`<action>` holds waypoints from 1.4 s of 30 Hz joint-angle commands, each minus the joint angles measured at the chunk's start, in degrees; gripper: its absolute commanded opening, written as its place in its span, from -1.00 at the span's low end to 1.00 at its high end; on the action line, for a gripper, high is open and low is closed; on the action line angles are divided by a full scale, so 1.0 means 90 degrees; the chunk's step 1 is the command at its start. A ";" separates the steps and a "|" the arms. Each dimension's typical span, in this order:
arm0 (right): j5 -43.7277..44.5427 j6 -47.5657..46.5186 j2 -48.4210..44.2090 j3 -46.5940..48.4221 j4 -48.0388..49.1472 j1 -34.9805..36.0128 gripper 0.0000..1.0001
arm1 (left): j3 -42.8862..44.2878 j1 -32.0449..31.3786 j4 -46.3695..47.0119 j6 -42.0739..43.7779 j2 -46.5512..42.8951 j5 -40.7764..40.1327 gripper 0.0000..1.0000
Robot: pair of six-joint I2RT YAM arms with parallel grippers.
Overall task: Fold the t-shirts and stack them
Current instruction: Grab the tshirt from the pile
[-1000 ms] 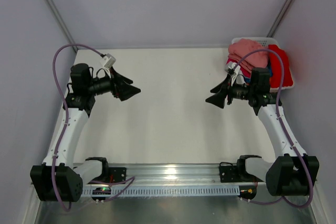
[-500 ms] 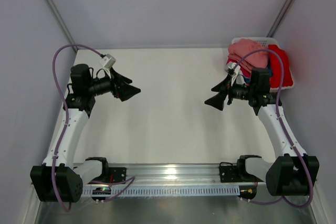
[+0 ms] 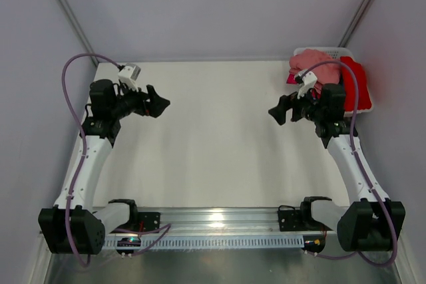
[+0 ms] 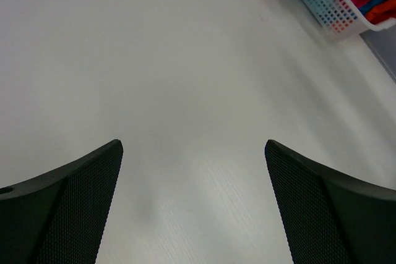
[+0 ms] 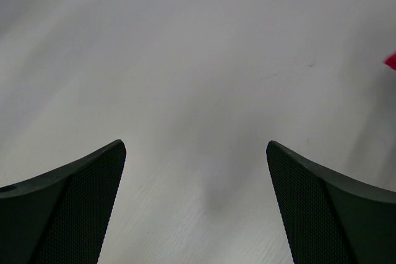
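Left pincer [image 4: 193, 146]: jaws wide, empty, above bare counter [image 3: 213, 144], well left of basket [image 3: 331, 50]. Right pincer [image 5: 195, 145]: jaws wide, empty, just left of basket. T-shirts [image 3: 311, 64]: heaped in basket, unfolded. Wide jaws likely readied for first pick.
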 commanded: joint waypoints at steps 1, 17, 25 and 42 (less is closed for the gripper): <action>0.3177 0.0595 0.0044 0.0498 0.0650 -0.0029 0.99 | 0.0570 0.0017 -0.0335 0.0026 0.0170 -0.1300 0.98; 0.4799 -0.0332 0.3609 0.4471 -0.0658 -0.0048 0.03 | 0.0503 0.0008 -0.0522 0.0133 -0.0093 -0.0958 0.98; 0.5209 -0.0477 0.4537 0.5109 -0.0835 -0.0048 0.39 | 0.0406 0.0017 -0.0424 0.0045 -0.0162 -0.0919 0.98; 0.6440 -0.1083 0.5876 0.5705 -0.0756 -0.0068 -0.94 | 0.0025 0.0027 -0.0131 -0.0043 -0.0434 -0.0919 0.98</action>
